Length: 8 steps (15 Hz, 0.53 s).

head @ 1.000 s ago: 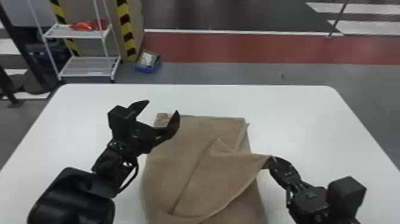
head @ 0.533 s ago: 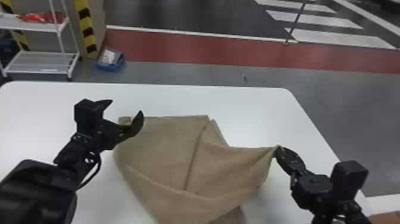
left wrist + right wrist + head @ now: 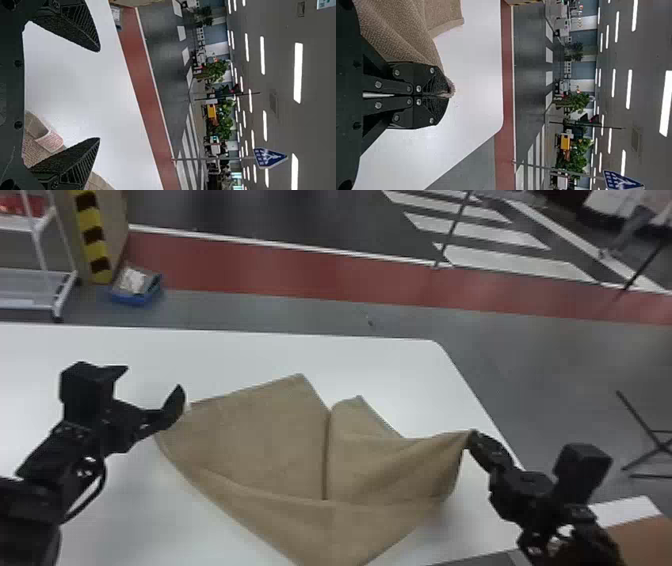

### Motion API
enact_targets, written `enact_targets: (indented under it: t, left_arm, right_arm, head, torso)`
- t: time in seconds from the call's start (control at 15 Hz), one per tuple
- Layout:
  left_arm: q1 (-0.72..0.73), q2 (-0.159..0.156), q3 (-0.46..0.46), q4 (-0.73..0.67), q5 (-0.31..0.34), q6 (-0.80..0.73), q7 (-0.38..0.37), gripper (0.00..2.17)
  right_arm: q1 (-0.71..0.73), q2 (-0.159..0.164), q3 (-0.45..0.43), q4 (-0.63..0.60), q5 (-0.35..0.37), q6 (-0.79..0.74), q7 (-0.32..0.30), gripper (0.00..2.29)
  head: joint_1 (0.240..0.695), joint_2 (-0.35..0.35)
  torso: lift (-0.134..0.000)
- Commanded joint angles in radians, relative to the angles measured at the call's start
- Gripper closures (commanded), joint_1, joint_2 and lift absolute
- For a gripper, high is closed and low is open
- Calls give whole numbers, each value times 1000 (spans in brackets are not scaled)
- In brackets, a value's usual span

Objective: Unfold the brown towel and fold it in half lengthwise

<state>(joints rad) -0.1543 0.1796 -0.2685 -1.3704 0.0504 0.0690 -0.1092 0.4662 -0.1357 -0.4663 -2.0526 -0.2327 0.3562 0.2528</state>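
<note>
Pulled rightward since the earlier head views, the right gripper now has its corner of the brown towel close to the right edge of the white table, and more of the cloth spreads out behind it. The head view itself has swung to the right.

Nearest, the towel narrows to a point that runs out of the head view's bottom edge, with a long loose fold crossing it from side to side. The right gripper is clenched on the corner; in the right wrist view its two black fingers press together, with a bit of cloth poking past their tips. From there the towel slopes down in soft creases. At the towel's left end is the left gripper, its fingers wide apart and nothing between them. Beside one of those fingers, the left wrist view shows a small turned-up flap. Farther back, two peaks of the towel point to the table's far edge, split by a deep crease.

Beyond the far edge, a blue tray sits on the grey floor, near a white rack and a striped post. Past them run a red strip and white crossing stripes.
</note>
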Motion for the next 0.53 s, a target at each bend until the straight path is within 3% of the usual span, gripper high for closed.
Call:
enact_targets:
  t: [0.0,0.2,0.47]
  left_arm:
    - [2,5,15,-9,5,117,-24,90]
    - [68,11,106,-85,40,170,-156,275]
    - [76,17,132,-85,88,182,-224,353]
  right_arm:
    - [-17,10,9,16,4,-10,3,1298]
    - [-20,11,11,22,3,2,17,1298]
    - [-21,11,32,23,9,2,19,1298]
  head:
    - [695,-310]
    - [695,-297]
    - [695,-279]
  torso:
    - [-125]
    - [-125]
    - [-125]
